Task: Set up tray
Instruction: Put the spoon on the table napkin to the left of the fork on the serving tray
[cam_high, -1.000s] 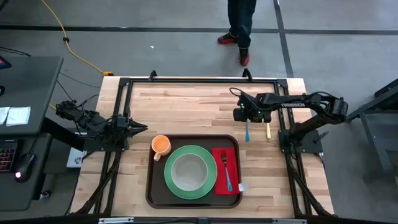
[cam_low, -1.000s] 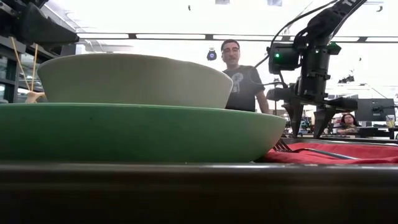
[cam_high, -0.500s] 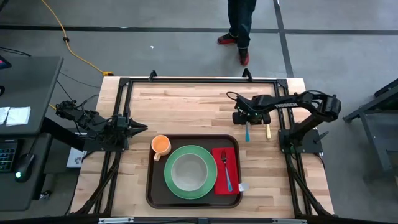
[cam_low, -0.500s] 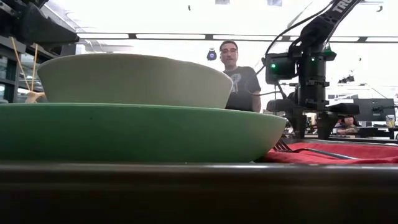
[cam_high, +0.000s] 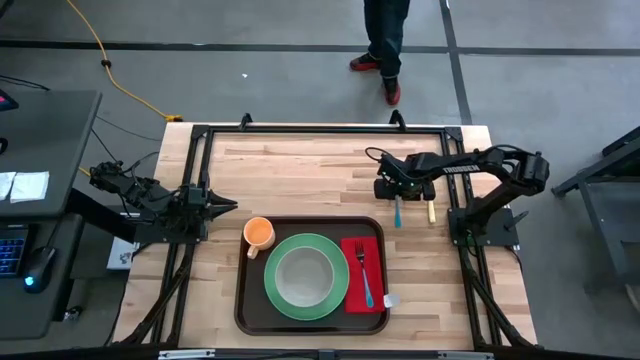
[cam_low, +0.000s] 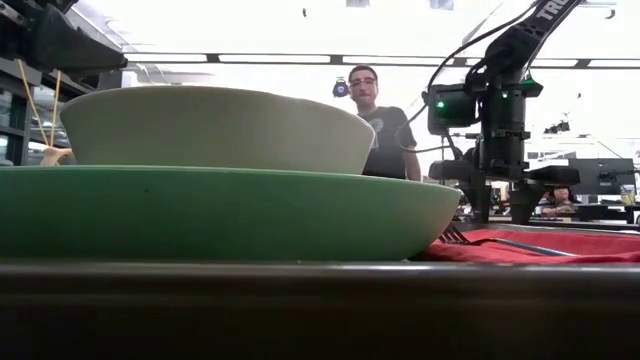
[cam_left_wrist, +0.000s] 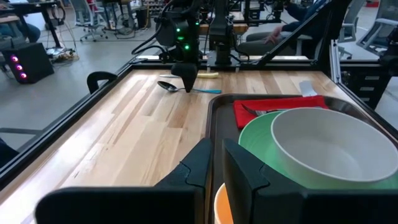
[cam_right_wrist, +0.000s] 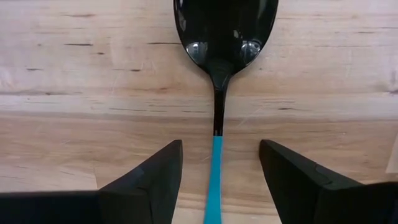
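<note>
right jaws open astride spoon | left jaws near-closed, empty | spoon handle cropped

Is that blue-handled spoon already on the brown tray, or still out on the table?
Still out: the blue-handled spoon lies flat on the wooden tabletop, beyond the dark brown plastic tray, between the right gripper's open fingers.

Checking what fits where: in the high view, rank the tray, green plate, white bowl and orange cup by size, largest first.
1. tray
2. green plate
3. white bowl
4. orange cup
All lie at table level, so nearness to the camera hardly skews this.
</note>
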